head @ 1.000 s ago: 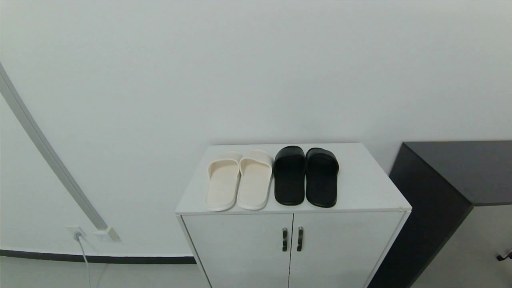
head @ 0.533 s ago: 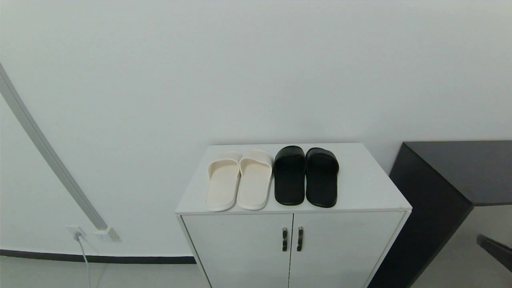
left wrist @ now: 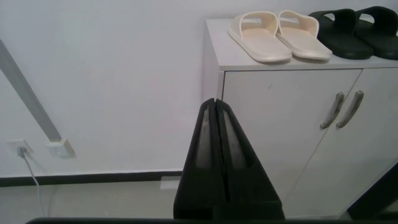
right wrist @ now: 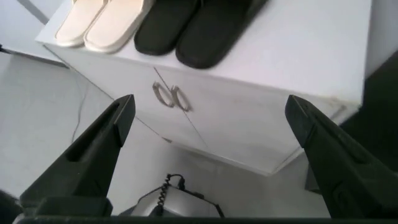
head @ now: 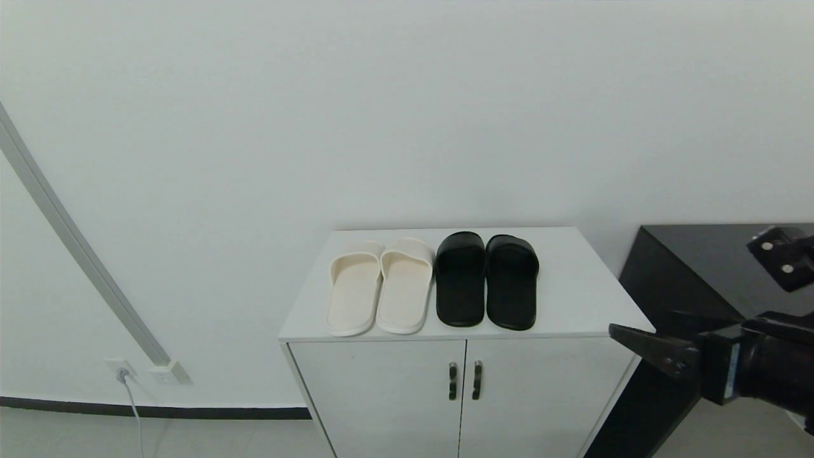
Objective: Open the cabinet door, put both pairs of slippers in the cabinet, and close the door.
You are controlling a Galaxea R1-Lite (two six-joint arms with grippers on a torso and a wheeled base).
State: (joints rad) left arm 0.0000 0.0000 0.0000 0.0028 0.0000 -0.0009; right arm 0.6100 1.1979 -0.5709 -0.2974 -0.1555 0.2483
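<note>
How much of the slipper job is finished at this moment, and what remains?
Nothing is finished. The white two-door cabinet is shut, and the cream slide slippers and black slide slippers lie on its top. In hand: the open right pincer hovers by its right front corner; the left pincer is shut. Left: open, load both pairs, close.

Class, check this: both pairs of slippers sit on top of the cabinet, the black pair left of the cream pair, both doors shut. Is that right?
No. The head view shows the black pair right of the cream pair, not left. Both pairs do sit on top of the cabinet, with both doors shut.
</note>
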